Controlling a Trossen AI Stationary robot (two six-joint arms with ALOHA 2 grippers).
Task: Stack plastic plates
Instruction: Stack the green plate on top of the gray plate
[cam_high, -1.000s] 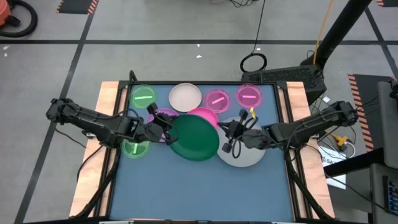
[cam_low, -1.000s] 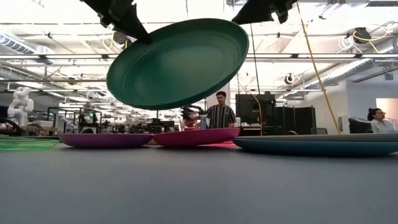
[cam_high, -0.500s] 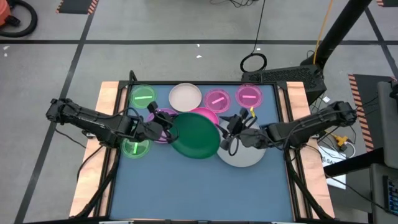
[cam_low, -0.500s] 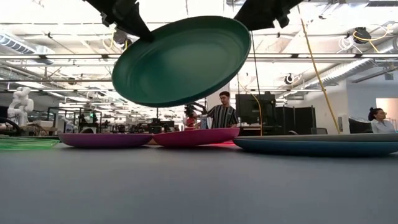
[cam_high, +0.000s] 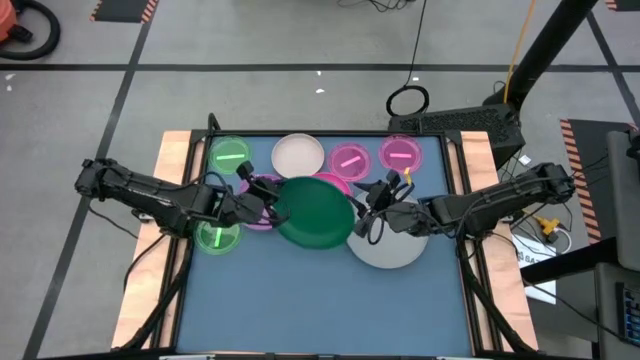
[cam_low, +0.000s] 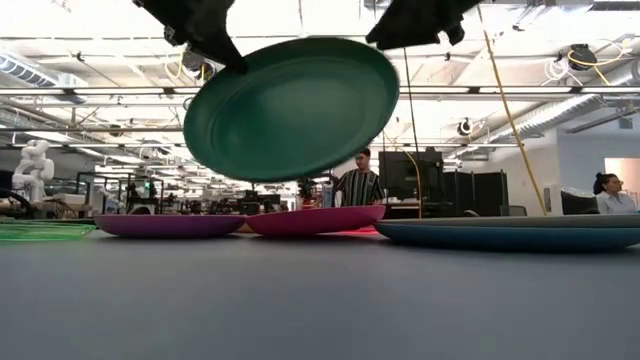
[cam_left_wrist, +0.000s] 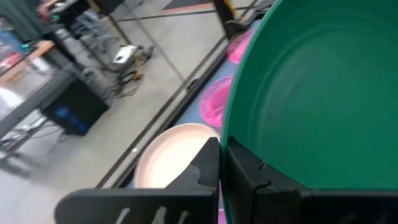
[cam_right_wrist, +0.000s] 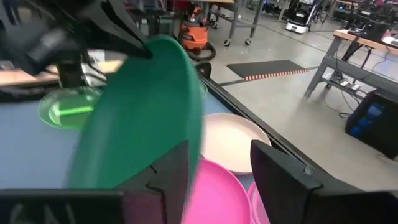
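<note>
A blue-topped table (cam_high: 300, 300) with wooden side rails is seen. Along its 12 o'clock edge, a small green plate (cam_high: 230, 155), a white plate (cam_high: 298, 156) and two pink plates (cam_high: 349, 159) (cam_high: 400, 153) are laid. Another small green plate (cam_high: 216, 237) is set at 9 o'clock, a large pale plate (cam_high: 392, 250) at 3 o'clock.

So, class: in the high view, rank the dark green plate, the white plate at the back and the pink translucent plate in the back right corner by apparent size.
1. dark green plate, though lifted nearer the camera
2. white plate
3. pink translucent plate
</note>
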